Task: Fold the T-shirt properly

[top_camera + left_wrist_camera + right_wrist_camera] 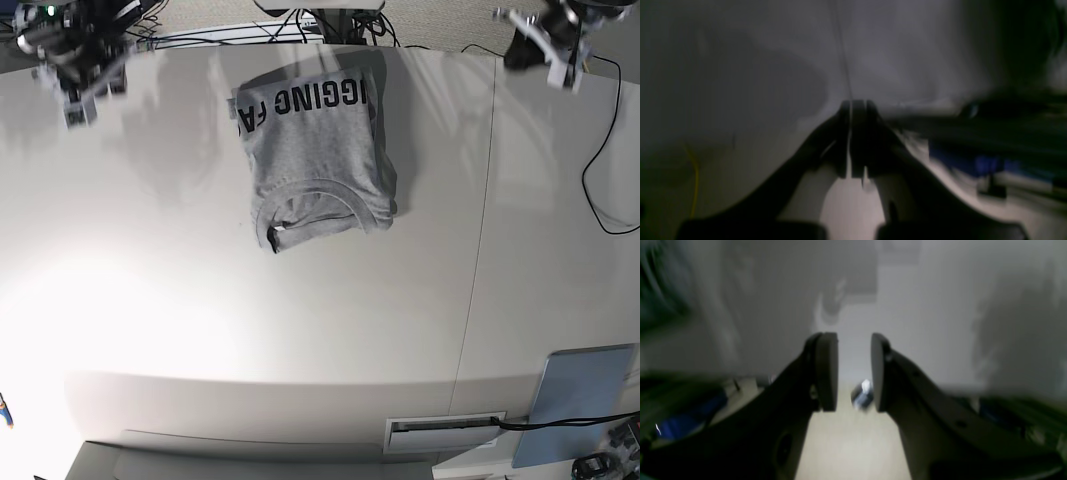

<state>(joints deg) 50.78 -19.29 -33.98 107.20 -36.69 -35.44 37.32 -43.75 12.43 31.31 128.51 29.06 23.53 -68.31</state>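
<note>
The T-shirt lies folded into a compact grey bundle on the far middle of the white table, its ribbed collar toward the near side and the black block lettering running across the far part of the cloth. It lies flat, with nothing resting on it and neither of my hands touching it.

My left gripper is up at the far corner of the table on the right of the base view, well apart from the shirt. Through its wrist camera I see the two dark fingers pressed together with only a hairline slit between the pads, and nothing caught in that slit. It is closed on nothing, and behind it there is only blurred pale surface and some dark and blue shapes I cannot make out.

My right gripper is at the opposite far corner, on the left of the base view, also well away from the shirt. Its fingers stand parted with a clear gap between the flat pads; through the gap I see pale surface and a small blurred shiny thing that I cannot identify. Nothing sits between the pads, so this hand holds nothing.

A black cable trails over the table's right side, and a blue-grey panel lies at the near right corner.
</note>
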